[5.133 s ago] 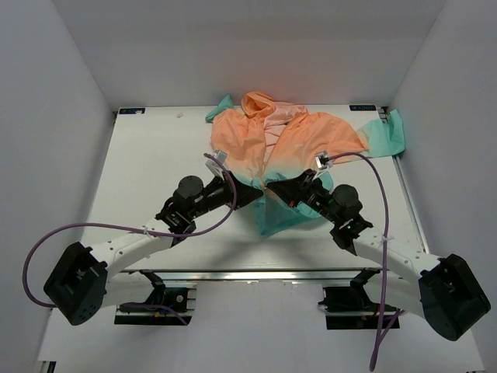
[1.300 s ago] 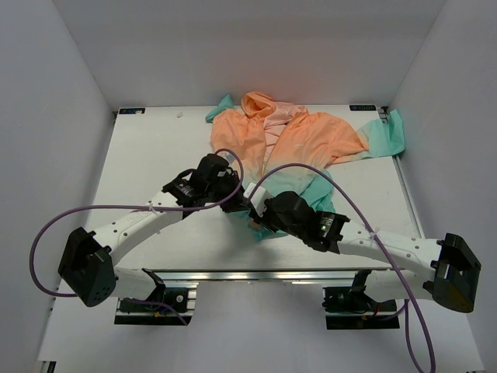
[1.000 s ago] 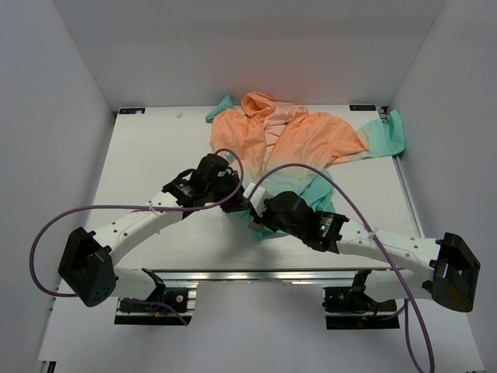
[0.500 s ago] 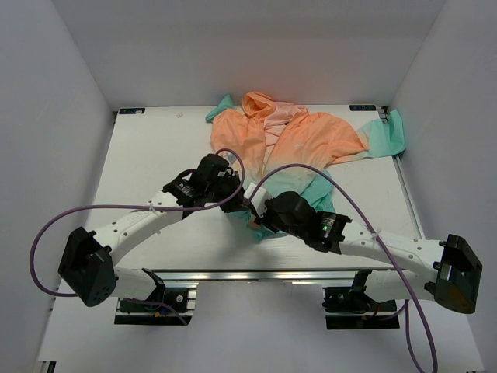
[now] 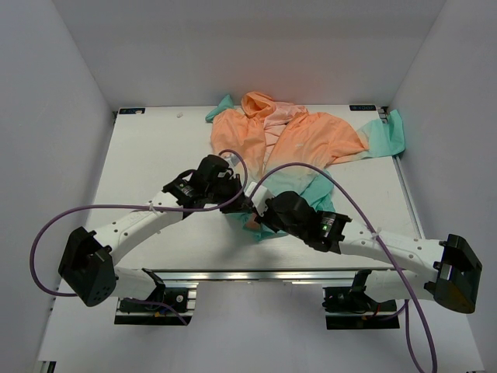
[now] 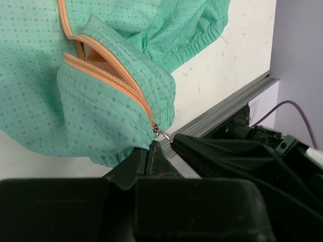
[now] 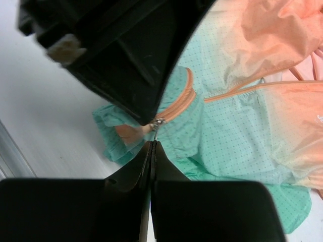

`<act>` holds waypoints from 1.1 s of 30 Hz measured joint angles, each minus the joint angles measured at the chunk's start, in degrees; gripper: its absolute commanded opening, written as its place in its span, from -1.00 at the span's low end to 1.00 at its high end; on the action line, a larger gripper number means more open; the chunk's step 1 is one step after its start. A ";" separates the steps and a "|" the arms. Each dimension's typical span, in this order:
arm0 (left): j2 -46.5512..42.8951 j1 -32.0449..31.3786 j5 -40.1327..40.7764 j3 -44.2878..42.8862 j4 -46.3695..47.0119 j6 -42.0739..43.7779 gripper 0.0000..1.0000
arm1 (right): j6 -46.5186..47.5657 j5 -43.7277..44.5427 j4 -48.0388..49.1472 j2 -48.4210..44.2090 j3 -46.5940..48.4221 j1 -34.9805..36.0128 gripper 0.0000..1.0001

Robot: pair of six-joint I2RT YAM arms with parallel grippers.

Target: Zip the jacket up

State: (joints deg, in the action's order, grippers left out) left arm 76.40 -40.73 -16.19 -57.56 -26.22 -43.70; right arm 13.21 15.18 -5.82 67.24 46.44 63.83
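Note:
The jacket [image 5: 287, 140] lies spread at the back middle of the table, peach at the hood, teal at the hem. Its orange zipper [image 6: 111, 75] is open above the hem. My left gripper [image 5: 247, 203] is shut on the teal hem [image 6: 116, 146] just below the zipper's bottom end. My right gripper [image 5: 256, 213] meets it from the right and is shut on the small silver zipper pull [image 7: 157, 122], which also shows in the left wrist view [image 6: 160, 132]. In the right wrist view the slider sits at the zipper's lower end [image 7: 179, 103].
The table's near edge has an aluminium rail [image 5: 248, 276], close behind the hem in the left wrist view [image 6: 222, 108]. A teal sleeve [image 5: 392, 136] hangs at the right table edge. Purple cables [image 5: 93, 214] loop off both arms. White walls close in on three sides.
Since five seconds ago both grippers have come down from mid-jacket to the hem's bottom corner. Over the last second they have hardly moved.

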 measured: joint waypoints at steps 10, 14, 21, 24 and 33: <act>0.00 0.00 -3.30 1.05 -0.85 2.84 -1.00 | -1.44 3.56 1.90 0.00 0.00 -0.31 -1.00; -0.02 0.00 -3.54 1.05 -0.98 3.02 -1.00 | -1.38 0.44 1.90 0.00 0.00 -0.46 -1.00; -0.02 0.00 -3.56 1.05 -1.09 4.46 -1.00 | -1.25 -2.99 -0.50 -1.79 -0.39 -0.50 -0.40; -0.02 0.00 -3.58 1.05 -1.51 6.62 -1.00 | -0.37 -4.20 -2.71 -3.69 -0.39 -1.33 -0.07; 0.00 0.00 -3.80 1.05 -2.16 11.78 -1.00 | 2.75 -21.73 -8.41 -3.50 1.77 -12.46 0.24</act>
State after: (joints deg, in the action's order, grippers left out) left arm 76.40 -40.73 -19.99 -56.51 -28.38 -31.92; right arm 15.97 -6.55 -14.24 63.75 48.21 51.37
